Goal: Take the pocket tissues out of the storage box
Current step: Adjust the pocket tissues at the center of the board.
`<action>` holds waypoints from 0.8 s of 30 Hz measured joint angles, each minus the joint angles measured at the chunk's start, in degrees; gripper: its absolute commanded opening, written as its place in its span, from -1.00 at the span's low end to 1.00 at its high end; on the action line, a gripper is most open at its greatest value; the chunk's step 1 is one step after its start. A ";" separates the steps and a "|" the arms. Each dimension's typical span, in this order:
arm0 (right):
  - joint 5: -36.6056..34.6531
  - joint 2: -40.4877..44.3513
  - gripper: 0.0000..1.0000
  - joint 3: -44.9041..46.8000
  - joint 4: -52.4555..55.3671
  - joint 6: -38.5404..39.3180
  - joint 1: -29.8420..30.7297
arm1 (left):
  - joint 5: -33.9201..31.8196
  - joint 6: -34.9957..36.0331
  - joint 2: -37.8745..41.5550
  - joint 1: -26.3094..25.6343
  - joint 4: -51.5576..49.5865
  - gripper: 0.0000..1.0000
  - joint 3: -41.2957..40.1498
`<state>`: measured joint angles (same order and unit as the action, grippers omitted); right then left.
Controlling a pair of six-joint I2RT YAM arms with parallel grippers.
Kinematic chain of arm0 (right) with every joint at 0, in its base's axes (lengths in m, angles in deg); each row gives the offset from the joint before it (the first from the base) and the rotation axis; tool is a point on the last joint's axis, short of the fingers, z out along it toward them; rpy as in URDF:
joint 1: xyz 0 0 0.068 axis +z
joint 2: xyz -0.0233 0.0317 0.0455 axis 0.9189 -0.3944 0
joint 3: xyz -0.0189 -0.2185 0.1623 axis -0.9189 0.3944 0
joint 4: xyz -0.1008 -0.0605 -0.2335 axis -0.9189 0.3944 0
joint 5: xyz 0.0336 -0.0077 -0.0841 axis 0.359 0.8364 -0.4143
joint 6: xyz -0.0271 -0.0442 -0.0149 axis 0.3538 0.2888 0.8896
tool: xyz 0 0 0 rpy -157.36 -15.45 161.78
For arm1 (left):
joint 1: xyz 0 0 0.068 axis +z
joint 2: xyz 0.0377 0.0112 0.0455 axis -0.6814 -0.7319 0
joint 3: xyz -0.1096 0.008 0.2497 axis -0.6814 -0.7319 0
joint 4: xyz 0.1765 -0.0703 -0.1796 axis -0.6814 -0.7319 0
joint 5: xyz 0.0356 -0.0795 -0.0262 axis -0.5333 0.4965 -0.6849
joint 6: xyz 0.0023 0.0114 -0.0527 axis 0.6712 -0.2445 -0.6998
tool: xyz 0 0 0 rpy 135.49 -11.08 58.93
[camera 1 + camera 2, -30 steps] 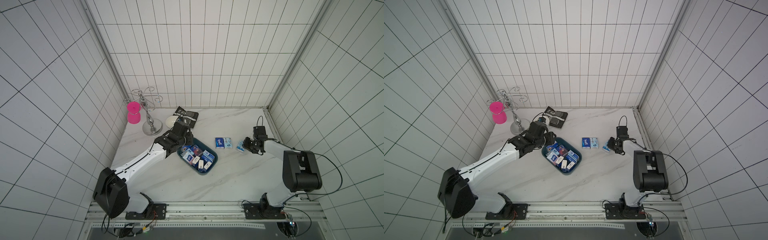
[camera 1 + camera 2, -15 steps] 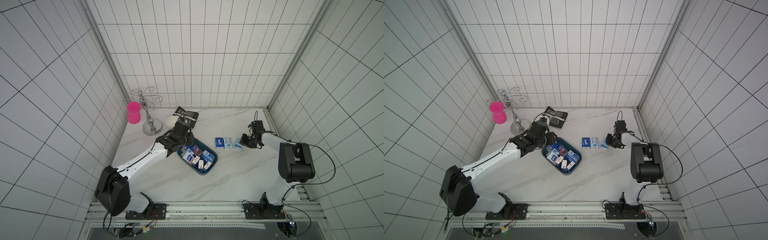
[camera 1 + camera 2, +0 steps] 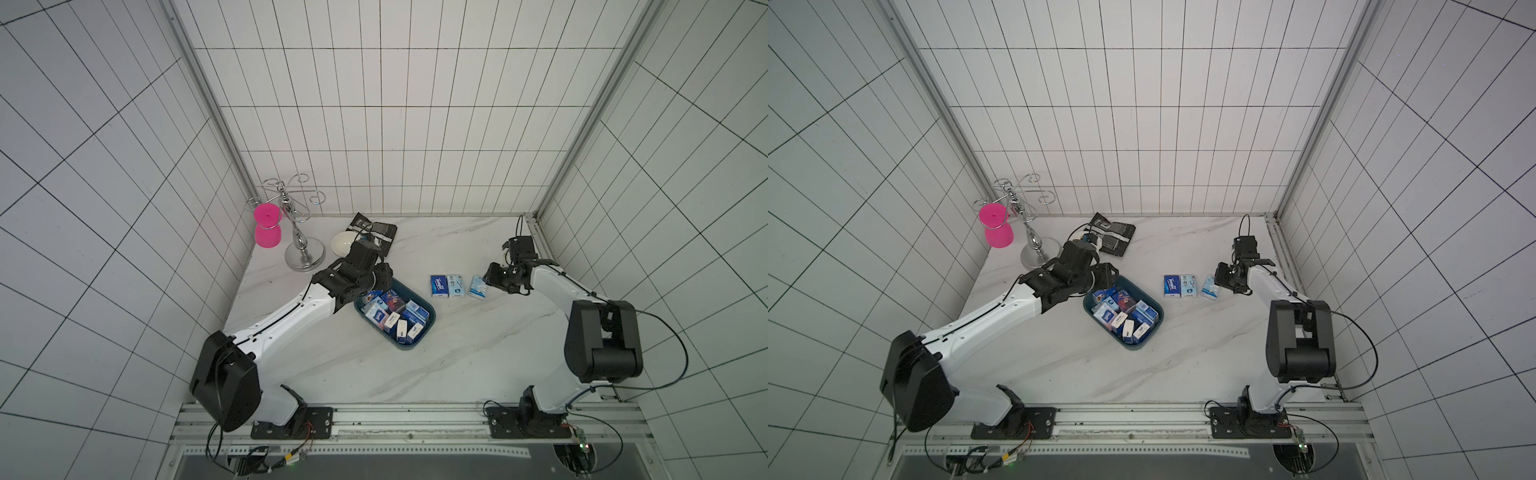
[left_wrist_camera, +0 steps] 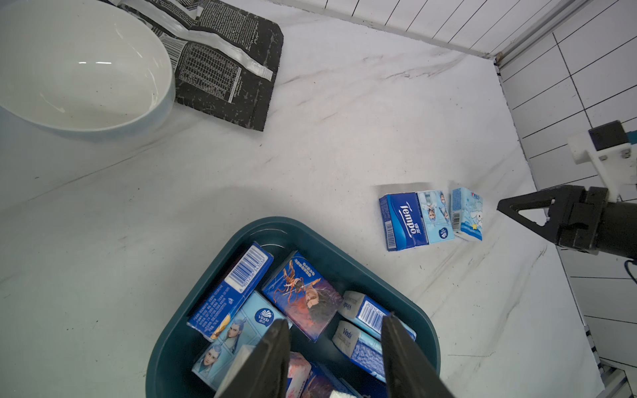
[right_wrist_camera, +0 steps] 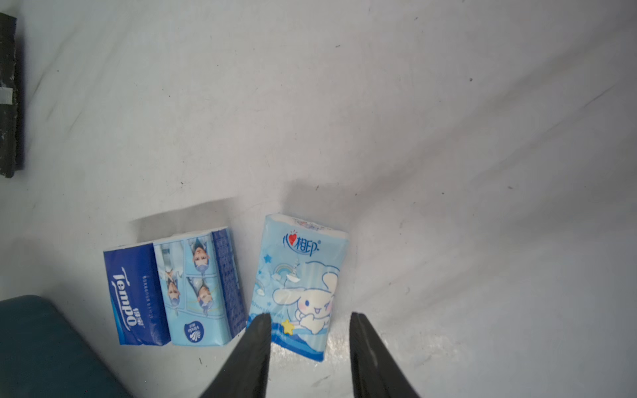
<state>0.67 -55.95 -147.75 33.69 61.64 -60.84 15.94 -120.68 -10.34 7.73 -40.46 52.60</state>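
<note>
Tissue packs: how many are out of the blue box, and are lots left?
Done: three lie on the table: a dark blue packet, a light blue packet and a cartoon packet. In hand: nothing. The right gripper stands open by the cartoon packet, and the left gripper hangs open over the storage box. Left: the many packets in the box.

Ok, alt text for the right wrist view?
The right gripper, fingers apart, frames the end of a light blue cartoon tissue packet lying on the marble table. Beside it, a dark blue Tempo packet and a light blue Vinda packet touch.
</note>
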 measured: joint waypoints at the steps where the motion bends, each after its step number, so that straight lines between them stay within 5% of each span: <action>1: 0.07 -0.17 -0.20 0.94 -0.74 -0.96 -0.07 | 0.22 -0.02 0.00 0.00 -0.02 -0.07 0.09; 24: 7.80 -3.30 -0.34 9.05 -15.74 -11.82 -2.23 | 0.37 0.09 0.68 -0.35 0.09 -0.07 1.16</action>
<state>8.47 -59.25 -138.71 17.95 49.82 -63.07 16.31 -120.59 -9.67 7.38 -40.37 53.76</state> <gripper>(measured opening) 0.349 0.465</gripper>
